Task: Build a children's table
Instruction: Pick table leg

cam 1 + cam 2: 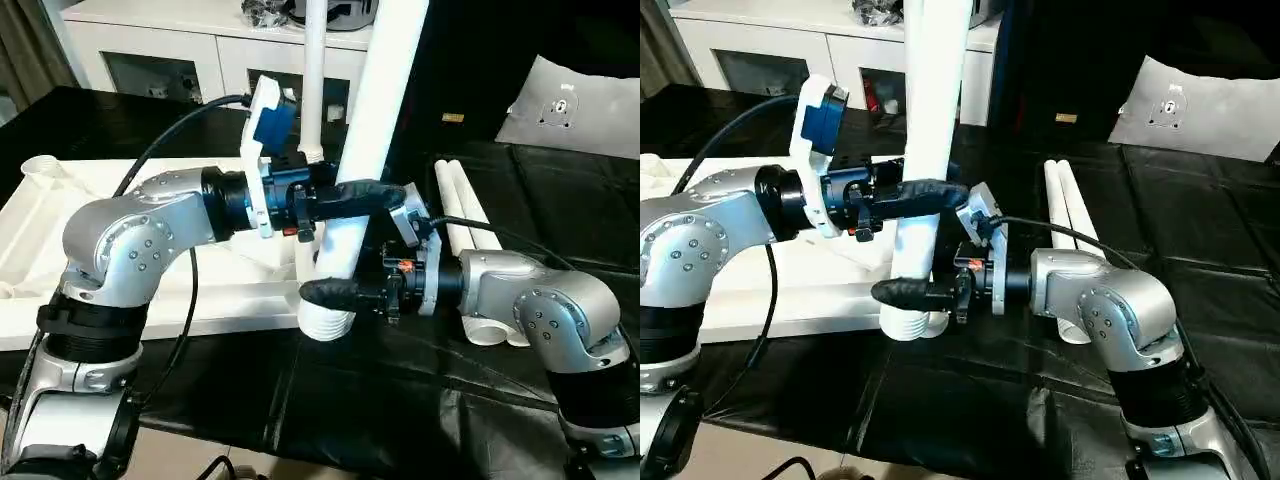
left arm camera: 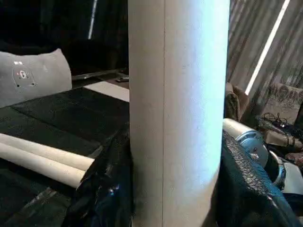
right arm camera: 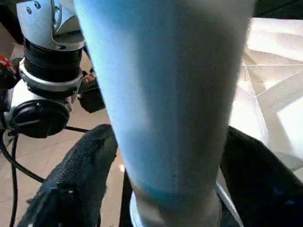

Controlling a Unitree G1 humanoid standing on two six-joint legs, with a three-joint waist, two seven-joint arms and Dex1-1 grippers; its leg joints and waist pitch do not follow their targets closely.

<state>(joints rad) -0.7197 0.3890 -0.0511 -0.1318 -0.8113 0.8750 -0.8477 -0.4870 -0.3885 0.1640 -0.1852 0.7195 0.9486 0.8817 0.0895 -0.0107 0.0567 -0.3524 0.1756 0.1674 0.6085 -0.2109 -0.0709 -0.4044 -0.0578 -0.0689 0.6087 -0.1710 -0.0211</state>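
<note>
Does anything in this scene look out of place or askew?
Yes. The table leg between both tools leans away from vertical, and its ribbed end sits at the edge of the tabletop, not clearly in a corner socket. Two spare legs lie neatly beside it.

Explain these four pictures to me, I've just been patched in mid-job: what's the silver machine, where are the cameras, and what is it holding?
The silver arms belong to a humanoid robot. Two pictures come from its head, looking down; the other two look along each wrist's black fingers.

Both hands stand around one long white tapered plastic leg, which is upright at the near edge of the white ribbed plastic tabletop. The left hand grips it higher up. The right hand sits lower, near its ridged end, but I cannot tell whether those fingers are closed on it.

Two more white legs lie on the black sheet to the robot's right. Another thin white leg already stands behind.
</note>
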